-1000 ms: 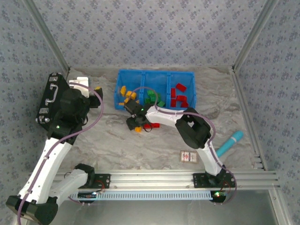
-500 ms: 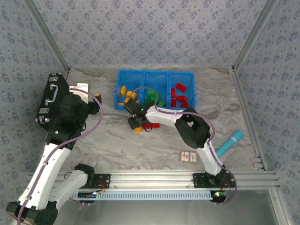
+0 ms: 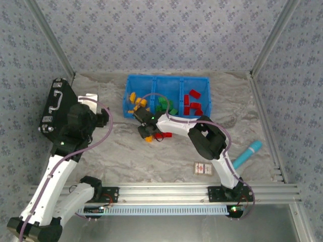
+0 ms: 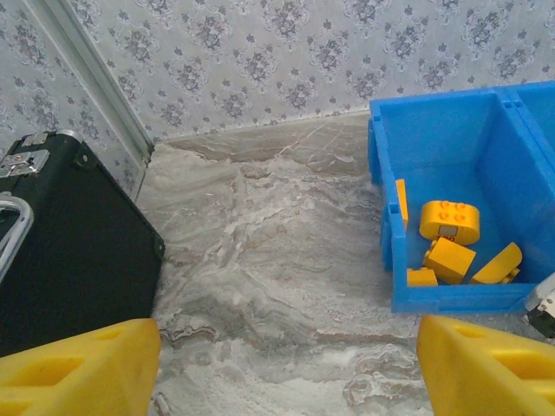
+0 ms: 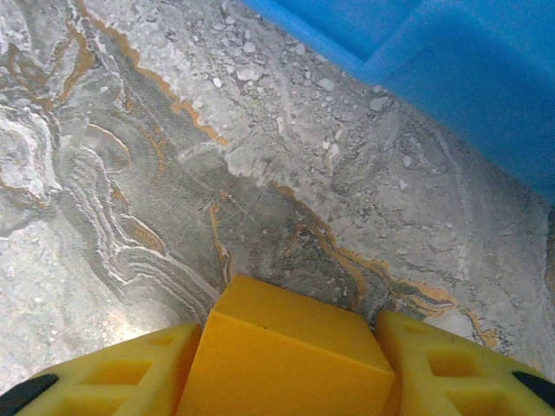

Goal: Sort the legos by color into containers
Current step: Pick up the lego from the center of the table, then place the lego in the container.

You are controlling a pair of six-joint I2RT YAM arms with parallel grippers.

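The blue bin (image 3: 167,79) stands at the back centre. Its left compartment holds orange-yellow legos (image 3: 135,101), the middle one green legos (image 3: 164,105), the right one red legos (image 3: 192,103). Just in front of the bin, low over the table, my right gripper (image 3: 146,132) is shut on an orange-yellow lego (image 5: 286,364), which sits squeezed between the fingers (image 5: 113,373). A red lego (image 3: 162,135) lies on the table beside it. My left gripper (image 3: 104,117) hovers left of the bin, open and holding nothing (image 4: 290,347). The left compartment's yellow legos (image 4: 449,221) are at the right of its view.
A black case (image 3: 56,106) with metal latches lies at the far left, close to my left arm. A teal stick (image 3: 247,154) and a red-and-white card box (image 3: 203,168) rest on the right front of the marble table. Metal rails border the sides.
My left gripper has drawn back from the rear wall toward the near side, still open. The right gripper stays in place over the yellow lego.
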